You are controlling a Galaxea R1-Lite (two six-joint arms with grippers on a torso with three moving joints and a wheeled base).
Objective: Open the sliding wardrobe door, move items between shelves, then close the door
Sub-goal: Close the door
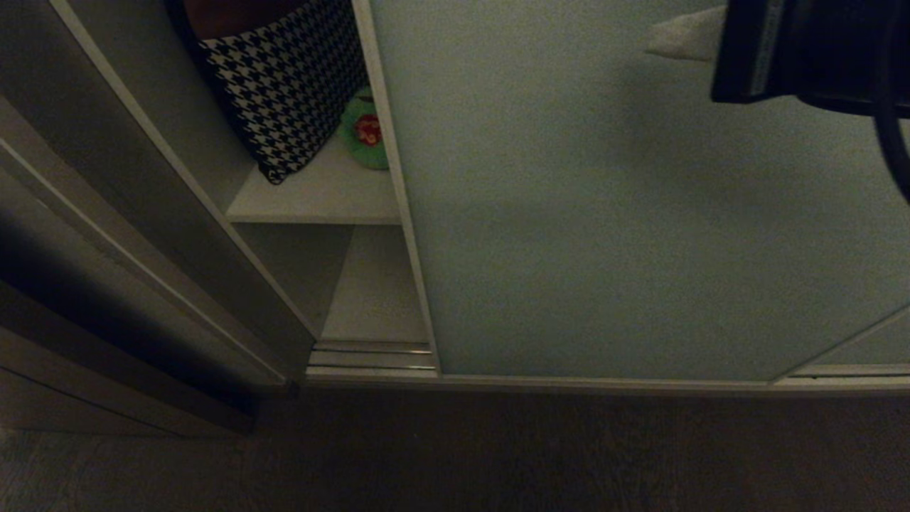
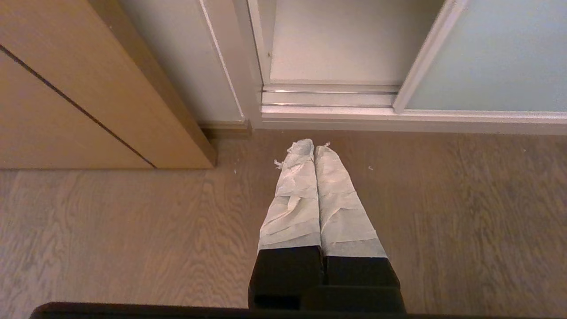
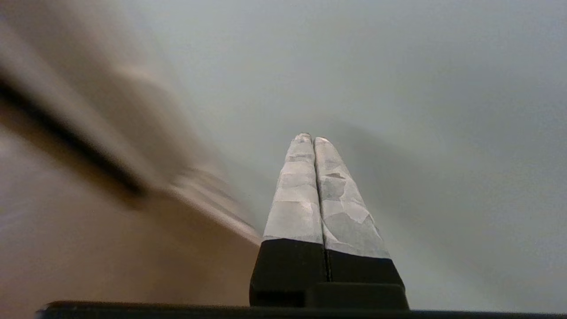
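The left gripper (image 2: pixel 314 148) has two long tapering fingers wrapped in crinkled, fraying white tape above black blocky bases. The right gripper (image 3: pixel 310 138) is alike: taped white fingers, black bases. In the head view the right arm's boxy black housing (image 1: pixel 810 50) carries a black cable

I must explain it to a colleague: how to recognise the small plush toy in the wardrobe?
Look into the open gap left of the pale grey-green sliding door panel. On the upper off-white shelf board, beside the black-and-white houndstooth cushion, sits the green plush toy, alone bearing a red patch.
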